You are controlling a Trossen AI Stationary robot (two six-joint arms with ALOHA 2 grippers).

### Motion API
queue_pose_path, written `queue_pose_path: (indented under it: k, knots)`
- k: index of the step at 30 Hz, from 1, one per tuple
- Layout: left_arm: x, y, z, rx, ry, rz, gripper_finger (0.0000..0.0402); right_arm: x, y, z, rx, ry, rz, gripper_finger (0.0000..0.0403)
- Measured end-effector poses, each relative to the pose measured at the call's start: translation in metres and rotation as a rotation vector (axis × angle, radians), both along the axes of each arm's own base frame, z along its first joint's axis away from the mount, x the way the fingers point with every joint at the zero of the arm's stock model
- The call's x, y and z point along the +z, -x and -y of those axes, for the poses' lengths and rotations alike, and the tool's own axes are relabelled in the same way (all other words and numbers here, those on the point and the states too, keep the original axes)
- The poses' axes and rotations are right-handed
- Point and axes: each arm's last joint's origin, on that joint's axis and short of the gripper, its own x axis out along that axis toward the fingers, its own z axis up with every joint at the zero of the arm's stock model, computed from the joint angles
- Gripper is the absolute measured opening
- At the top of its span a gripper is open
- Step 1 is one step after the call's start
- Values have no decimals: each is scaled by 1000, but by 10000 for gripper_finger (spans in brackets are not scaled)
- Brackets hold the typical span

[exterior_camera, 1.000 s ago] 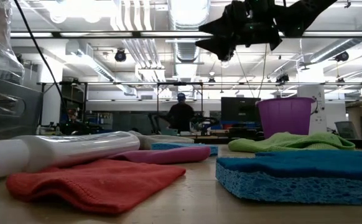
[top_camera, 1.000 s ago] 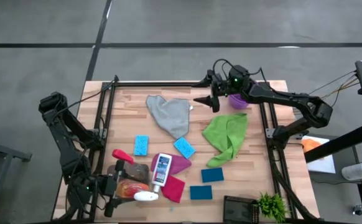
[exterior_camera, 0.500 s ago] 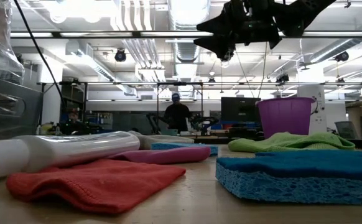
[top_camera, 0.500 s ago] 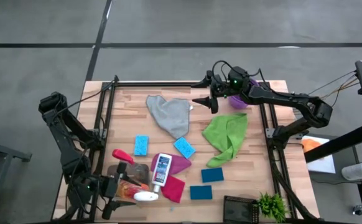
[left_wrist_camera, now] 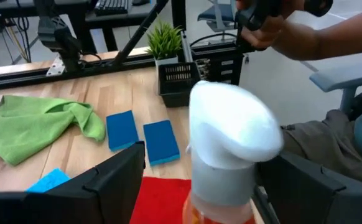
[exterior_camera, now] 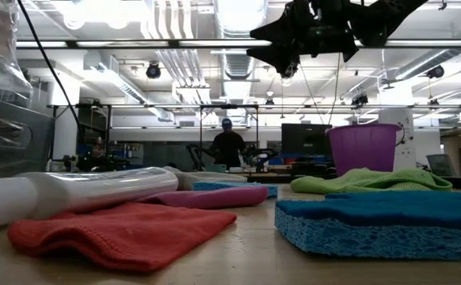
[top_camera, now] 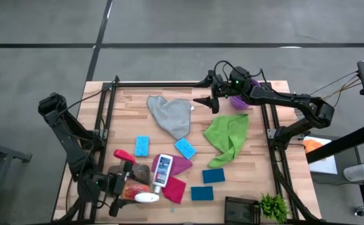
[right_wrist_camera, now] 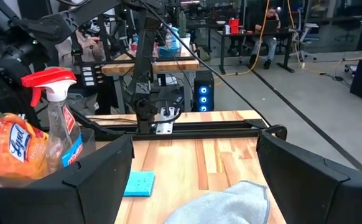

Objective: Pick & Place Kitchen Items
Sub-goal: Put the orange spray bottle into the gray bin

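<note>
An orange spray bottle (top_camera: 134, 188) with a white head (left_wrist_camera: 231, 134) stands upright at the table's near left, to the left of the red cloth (top_camera: 175, 188). My left gripper (top_camera: 121, 187) is level and open. Its fingers stand on either side of the bottle's body, and the head points away from them. A clear spray bottle with a red trigger (top_camera: 123, 156) stands just beyond it. A white bottle (top_camera: 162, 170) lies on the magenta cloth (top_camera: 181, 164). My right gripper (top_camera: 207, 103) hangs open above the table's far side, by the grey cloth (top_camera: 171, 115). My left gripper's fingers (left_wrist_camera: 116, 180) flank the orange bottle's body (left_wrist_camera: 218, 208) level, from the table's left, reaching across the bottle. A strip of red cloth shows between one finger and the bottle. Whether the other finger touches it, I cannot tell. The bottle stands upright.
A green cloth (top_camera: 227, 139) lies at the right. Several blue sponges (top_camera: 142, 145) (top_camera: 185, 148) (top_camera: 213, 175) are scattered mid-table. A purple cup (top_camera: 239, 100) stands at the far right. A black basket (top_camera: 241, 206) and a plant (top_camera: 273, 205) stand at the near right. A person's hand (left_wrist_camera: 274, 28) shows beyond the near edge.
My left arm has shifted a little toward the table's right edge, bringing its gripper closer around the orange bottle. The bottle has stayed where it was.
</note>
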Motion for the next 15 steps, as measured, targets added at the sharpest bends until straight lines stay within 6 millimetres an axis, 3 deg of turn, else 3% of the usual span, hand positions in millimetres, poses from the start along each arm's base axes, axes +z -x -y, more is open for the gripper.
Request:
queue_pose_path:
  k: [15]
  knots:
    - [4,-12,-8,25,-14,55,304,0,0,0,-15,3,0,338]
